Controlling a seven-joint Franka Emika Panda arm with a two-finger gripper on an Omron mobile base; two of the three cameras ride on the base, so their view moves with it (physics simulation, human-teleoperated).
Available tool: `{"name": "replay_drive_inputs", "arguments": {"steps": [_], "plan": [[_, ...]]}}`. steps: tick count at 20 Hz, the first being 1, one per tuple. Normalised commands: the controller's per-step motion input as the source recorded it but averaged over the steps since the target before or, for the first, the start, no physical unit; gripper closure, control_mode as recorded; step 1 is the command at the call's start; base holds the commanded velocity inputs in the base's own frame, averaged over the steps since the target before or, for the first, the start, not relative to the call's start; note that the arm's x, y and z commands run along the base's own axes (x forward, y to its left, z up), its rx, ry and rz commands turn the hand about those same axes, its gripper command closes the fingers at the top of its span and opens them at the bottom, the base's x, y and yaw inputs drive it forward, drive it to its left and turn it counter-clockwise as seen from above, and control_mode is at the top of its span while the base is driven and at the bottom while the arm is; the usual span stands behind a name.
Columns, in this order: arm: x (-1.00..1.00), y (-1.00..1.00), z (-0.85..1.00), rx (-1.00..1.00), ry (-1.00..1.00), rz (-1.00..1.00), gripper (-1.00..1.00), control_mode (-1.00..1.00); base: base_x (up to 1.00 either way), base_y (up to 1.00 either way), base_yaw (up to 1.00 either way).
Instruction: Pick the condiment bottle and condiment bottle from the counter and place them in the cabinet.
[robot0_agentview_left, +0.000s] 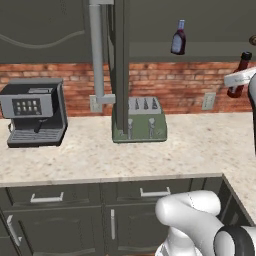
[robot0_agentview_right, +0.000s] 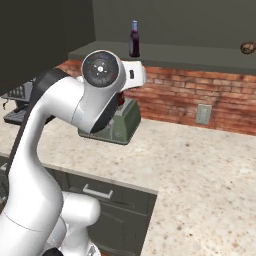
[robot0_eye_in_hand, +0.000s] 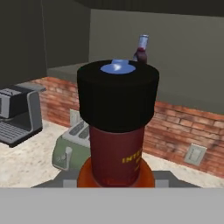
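A red condiment bottle with a black cap (robot0_eye_in_hand: 117, 127) is carried upright in the robot's gripper (robot0_agentview_left: 239, 80), the jaws pinching its lower body so that the neck and cap stand clear above the hand. Held this way it can be set down on its base without tipping, which suits the job of shelving it. In the left base view the same bottle shows at the right edge, lifted well above the worktop (robot0_agentview_left: 190, 145) and level with the upper courses of the brick wall (robot0_agentview_left: 175, 82).

A second condiment bottle (robot0_agentview_left: 178, 38), dark red with a pale cap, already stands upright on the floor of the open cabinet (robot0_agentview_right: 170, 52) above the bricks, so that half of the task looks done. The bottle in hand is below and to the right of it, apart from the shelf edge, apparently on its way up to join it.

The white arm (robot0_agentview_right: 55, 130) rises from the base, bends at a high elbow and reaches forward with the wrist turned so the hand stays level. On the worktop below, a green toaster (robot0_agentview_left: 140, 122) and a black coffee machine (robot0_agentview_left: 34, 112) stand against the wall, well clear of the carried bottle's likely path. A round brown object sits at the cabinet's far right; what it is cannot be made out.
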Motion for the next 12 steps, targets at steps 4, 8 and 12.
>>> {"name": "replay_drive_inputs", "arguments": {"steps": [4,8,12], "plan": [[0.0,-0.1,0.29,0.0,-0.03,0.0,1.0,-1.0,0.0,0.0,0.0],[0.0,-0.07,0.22,0.0,-0.02,0.0,1.0,-1.0,0.0,0.0,0.0],[0.02,-0.04,0.18,0.0,-0.01,0.0,1.0,-1.0,0.0,0.0,0.0]]}}
